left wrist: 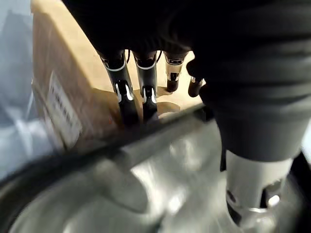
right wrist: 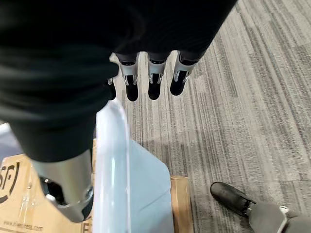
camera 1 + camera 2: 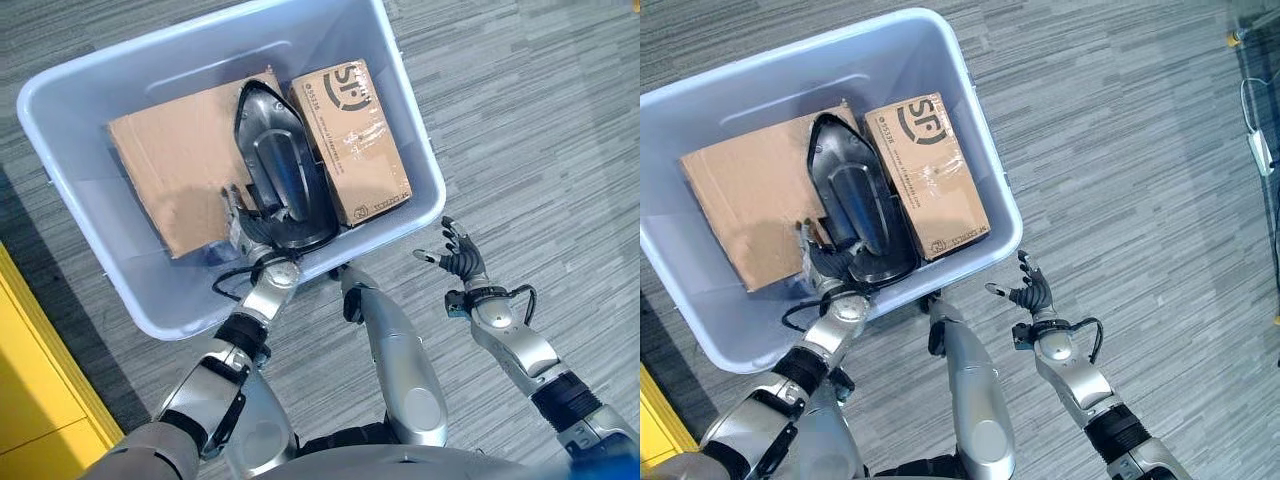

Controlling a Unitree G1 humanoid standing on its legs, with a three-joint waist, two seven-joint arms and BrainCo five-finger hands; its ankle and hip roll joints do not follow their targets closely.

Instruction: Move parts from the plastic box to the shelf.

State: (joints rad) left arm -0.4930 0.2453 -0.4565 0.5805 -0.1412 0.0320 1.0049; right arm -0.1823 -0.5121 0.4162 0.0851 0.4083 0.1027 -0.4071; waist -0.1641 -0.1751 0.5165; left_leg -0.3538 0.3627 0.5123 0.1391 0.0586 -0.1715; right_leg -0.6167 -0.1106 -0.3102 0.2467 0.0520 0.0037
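A pale blue plastic box stands on the carpet in front of me. Inside it lies a glossy black moulded part, between a closed cardboard box and a brown cardboard carton. My left hand reaches into the box at the near end of the black part. Its fingers go over the part's rim and the thumb is at the near face, open and not yet gripping it. My right hand hovers outside the box near its right corner, with relaxed, spread fingers holding nothing.
Grey striped carpet lies all around the box. A yellow structure runs along the lower left. My own dark foot stands on the carpet near the box's corner. A white cable lies at the far right.
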